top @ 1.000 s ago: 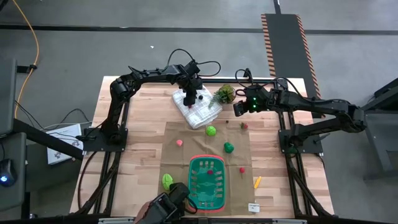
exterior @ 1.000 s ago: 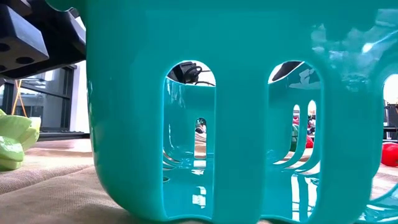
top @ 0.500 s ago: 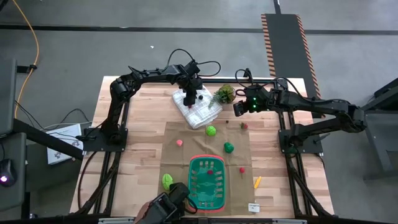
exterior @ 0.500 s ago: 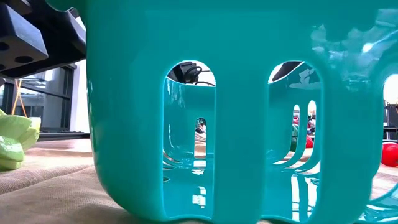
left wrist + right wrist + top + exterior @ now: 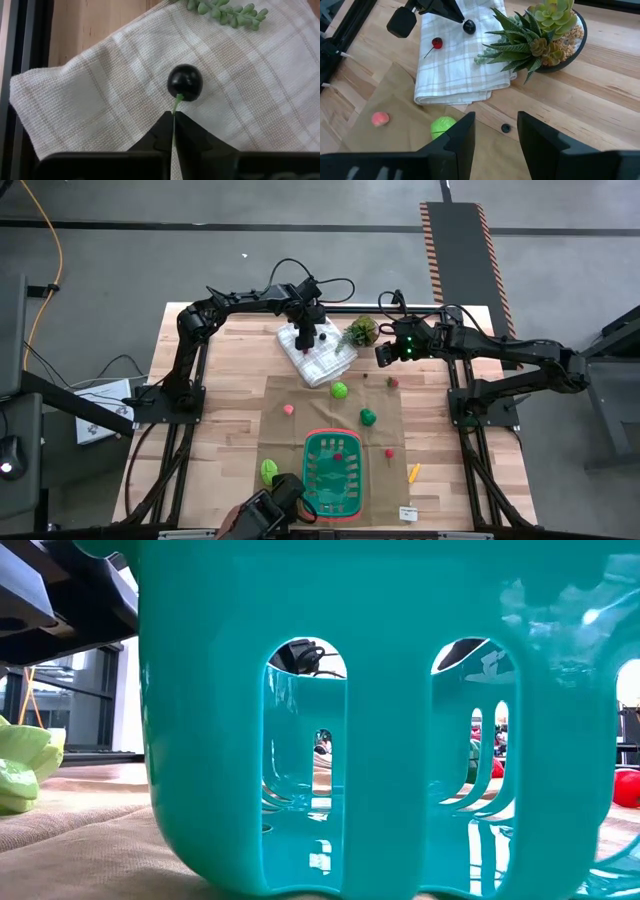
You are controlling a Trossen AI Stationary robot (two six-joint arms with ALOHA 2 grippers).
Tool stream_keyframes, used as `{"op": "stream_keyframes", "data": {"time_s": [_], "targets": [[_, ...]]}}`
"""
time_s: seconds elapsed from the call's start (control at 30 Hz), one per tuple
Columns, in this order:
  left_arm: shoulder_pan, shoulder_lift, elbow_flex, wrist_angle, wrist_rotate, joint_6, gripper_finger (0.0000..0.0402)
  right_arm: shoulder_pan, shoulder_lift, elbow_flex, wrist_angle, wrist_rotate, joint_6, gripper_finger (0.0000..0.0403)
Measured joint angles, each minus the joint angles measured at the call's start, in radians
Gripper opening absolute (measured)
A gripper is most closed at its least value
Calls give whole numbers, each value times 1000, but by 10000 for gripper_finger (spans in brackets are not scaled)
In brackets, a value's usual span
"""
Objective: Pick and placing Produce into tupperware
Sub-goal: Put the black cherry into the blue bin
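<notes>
Left gripper [image 5: 174, 131]: pinched together on green stem of dark cherry [image 5: 185, 82], on checked cloth [image 5: 100, 100] at table's 12 o'clock. Risk: thin stem slipping during lift toward basket [image 5: 333, 443] at 6 o'clock.

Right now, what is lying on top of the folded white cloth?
On the cloth: a dark cherry, its green stem pinched in the shut left hand, a red cherry beside it, and a trailing plant sprig. Whatever lies beneath the cloth is covered.
</notes>
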Motion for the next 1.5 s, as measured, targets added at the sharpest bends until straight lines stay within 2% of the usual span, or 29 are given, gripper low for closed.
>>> {"op": "stream_keyframes", "data": {"time_s": [0.37,0.6,1.0,1.17,1.4,1.5], "targets": [[0,0,0,-7,0,-3,2,0,0,0,0,2,0,138],[-1,0,18,-103,0,-3,1,0,0,0,0,2,0,138],[-1,0,258,-226,21,5,0,0,0,0,0,2,-8,138],[-1,-1,373,-336,28,5,0,0,0,0,1,2,-15,138],[-3,-1,506,-498,181,-6,0,0,0,0,1,-13,-45,138],[-17,-4,533,-545,203,-10,0,0,0,0,1,-25,-51,138]]}}
